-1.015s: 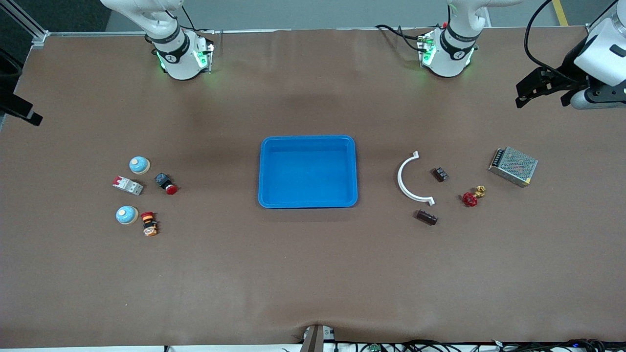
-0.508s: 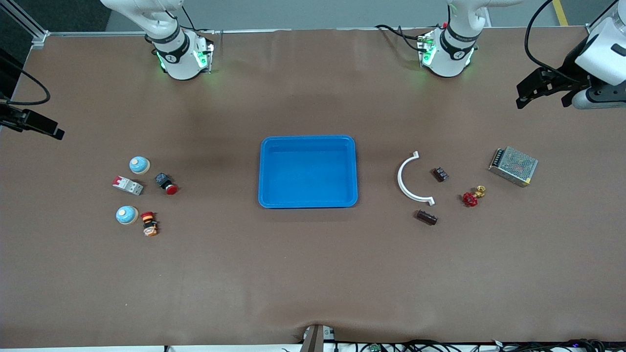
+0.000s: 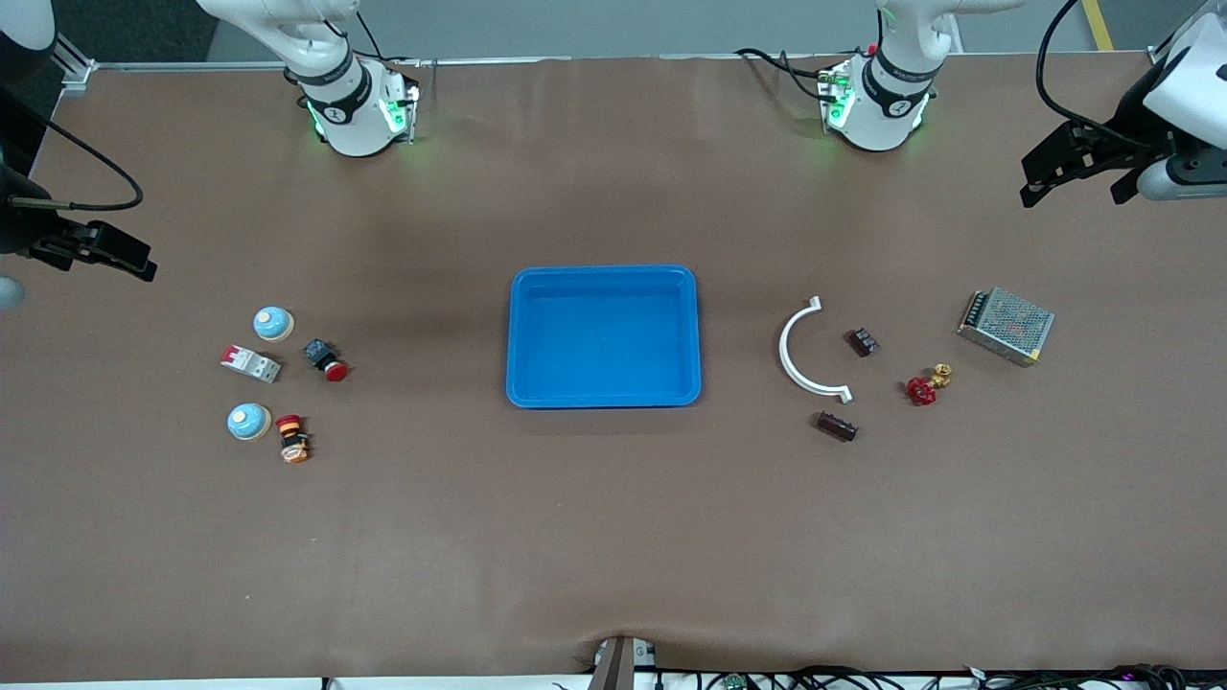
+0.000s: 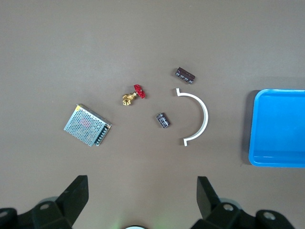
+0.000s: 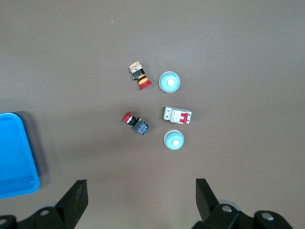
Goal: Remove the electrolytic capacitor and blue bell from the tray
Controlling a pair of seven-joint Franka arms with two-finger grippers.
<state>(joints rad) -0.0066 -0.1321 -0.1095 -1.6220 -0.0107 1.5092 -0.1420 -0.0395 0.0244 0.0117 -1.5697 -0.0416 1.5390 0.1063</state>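
Two blue-domed bells [image 3: 273, 323] [image 3: 248, 421] sit toward the right arm's end of the table, and show in the right wrist view [image 5: 174, 140] [image 5: 170, 82]. Two small dark capacitors [image 3: 864, 341] [image 3: 836, 425] lie toward the left arm's end beside a white arc [image 3: 803, 356], and show in the left wrist view [image 4: 163, 119] [image 4: 185, 75]. The blue tray [image 3: 604, 273] sits mid-table, empty. My right gripper [image 3: 115, 254] hangs open, high over the table's end beside the bells. My left gripper [image 3: 1072, 184] hangs open, high over the table near the power supply.
A white-and-red breaker [image 3: 251, 363] and two red push buttons [image 3: 326, 359] [image 3: 291, 437] lie among the bells. A red-handled brass valve [image 3: 925, 385] and a metal mesh power supply [image 3: 1007, 326] lie near the capacitors.
My right gripper has moved in over the table from its end. My left gripper has stayed about where it was. Nothing on the table moved.
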